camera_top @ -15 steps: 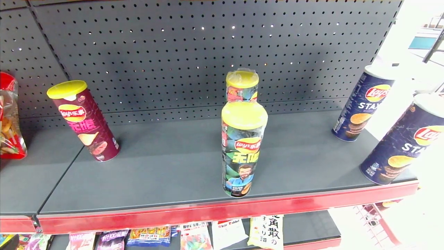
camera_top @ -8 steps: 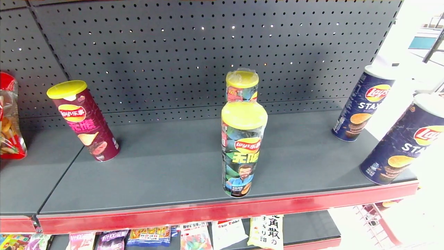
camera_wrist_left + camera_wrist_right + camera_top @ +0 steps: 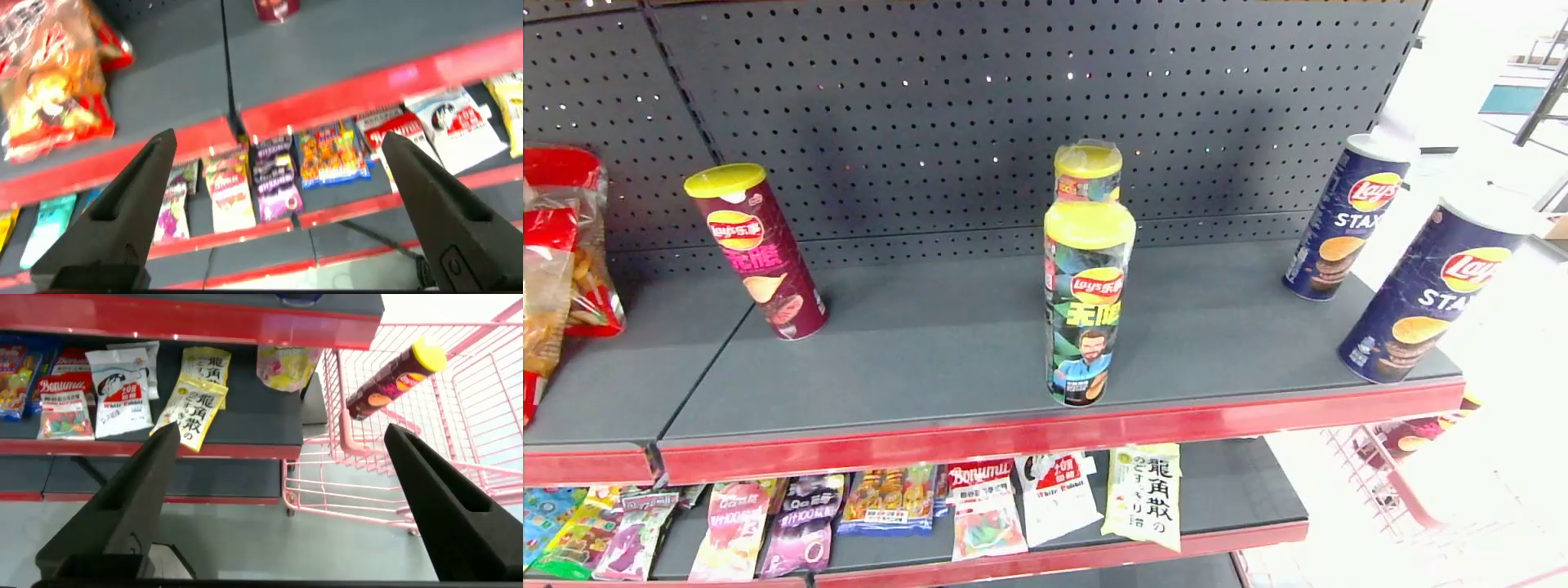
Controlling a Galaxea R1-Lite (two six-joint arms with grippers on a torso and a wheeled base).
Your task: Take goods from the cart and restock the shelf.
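The grey shelf (image 3: 915, 359) with a red front lip holds a maroon chip can (image 3: 760, 249) at the left. Two yellow-lidded cans stand one behind the other in the middle (image 3: 1088, 302), and two navy cans (image 3: 1343, 216) stand at the right end. A pink wire cart (image 3: 458, 482) stands beside the shelf unit, and a maroon can with a yellow lid (image 3: 395, 379) leans in it. My right gripper (image 3: 282, 429) is open and empty, low in front of the bottom shelf and the cart. My left gripper (image 3: 278, 137) is open and empty, facing the lower shelf rows.
Snack bags (image 3: 980, 506) lie along the lower shelf (image 3: 1241, 490). Red snack bags (image 3: 564, 245) crowd the upper shelf's left end. A perforated back panel (image 3: 931, 106) closes the rear. Bare shelf lies between the maroon and middle cans. The cart's corner (image 3: 1388, 482) shows at lower right.
The whole head picture has shifted: more of the lower shelf and the left bags shows, so the camera moved. The cans stand where they were.
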